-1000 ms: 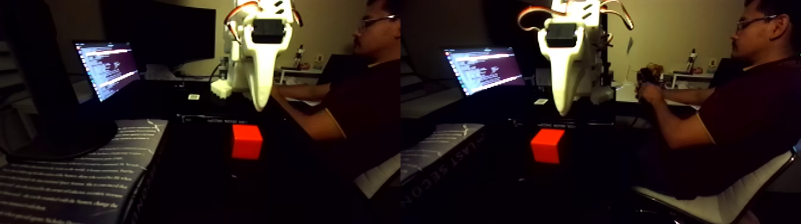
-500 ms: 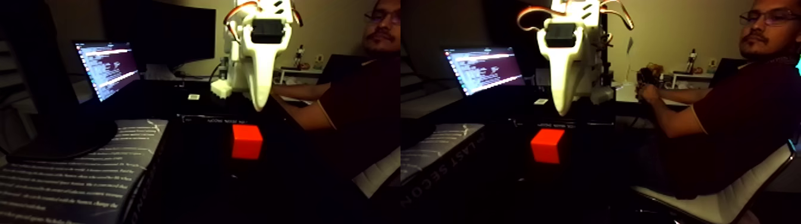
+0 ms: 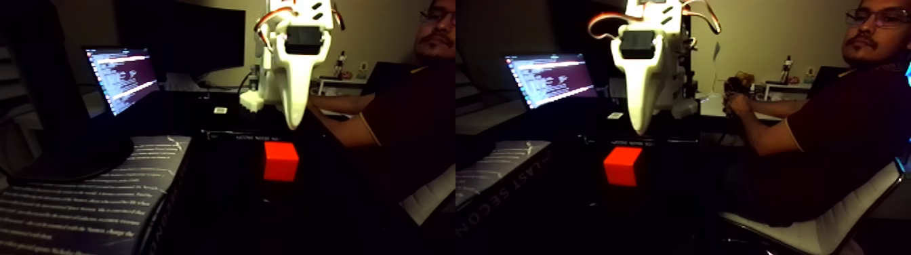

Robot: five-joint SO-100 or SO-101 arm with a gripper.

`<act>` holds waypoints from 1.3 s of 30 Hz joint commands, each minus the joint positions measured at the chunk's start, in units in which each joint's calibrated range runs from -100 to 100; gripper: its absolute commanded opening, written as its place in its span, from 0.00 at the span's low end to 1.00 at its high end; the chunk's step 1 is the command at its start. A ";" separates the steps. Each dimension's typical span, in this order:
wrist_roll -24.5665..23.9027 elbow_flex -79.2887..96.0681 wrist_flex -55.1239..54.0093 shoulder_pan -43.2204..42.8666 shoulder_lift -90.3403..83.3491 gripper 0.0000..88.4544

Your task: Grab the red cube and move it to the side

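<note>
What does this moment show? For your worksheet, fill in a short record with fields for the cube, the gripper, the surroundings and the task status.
cube: the red cube sits alone on the dark table, untouched
gripper: the white gripper hangs above the cube, tip pointing down, apart from it; jaw state unclear
surroundings: lit laptop screen at left, printed book in front, seated person at right
task status: cube not yet grabbed

The white gripper (image 3: 293, 122) hangs above the red cube (image 3: 280, 161) (apart; fingers together).
</note>
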 commanded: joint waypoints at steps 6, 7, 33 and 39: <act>2.61 -2.63 -3.45 0.30 4.53 0.01; 3.04 -3.44 -2.94 0.30 4.61 0.01; 22.89 -39.36 4.83 1.05 44.61 0.03; 34.33 -43.26 10.74 2.80 54.11 0.13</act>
